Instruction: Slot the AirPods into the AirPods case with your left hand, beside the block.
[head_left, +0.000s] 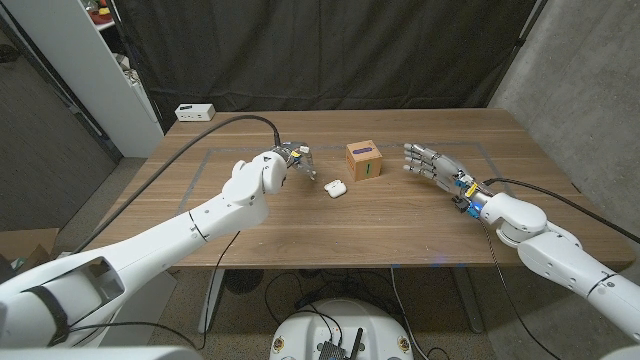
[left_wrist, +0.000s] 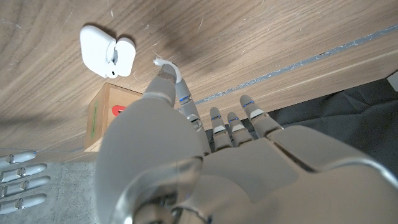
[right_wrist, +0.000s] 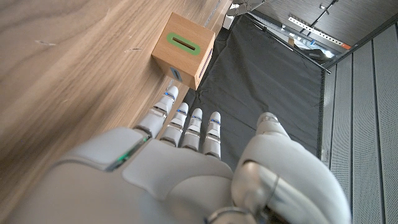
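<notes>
From the head view you look down over the whole surface (head_left: 300, 230). Each wrist view sits close behind its own robot hand; all three share the block (head_left: 363, 160).

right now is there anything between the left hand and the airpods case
No. In the head view only bare wood separates the left hand from the open airpods case; the block sits beyond it.

I can't make out any readable words or numbers. The wooden block (head_left: 363, 160) carries only marks: a green slot-shaped sign on one face, a purple one on top, and a red shape I can't identify.
</notes>
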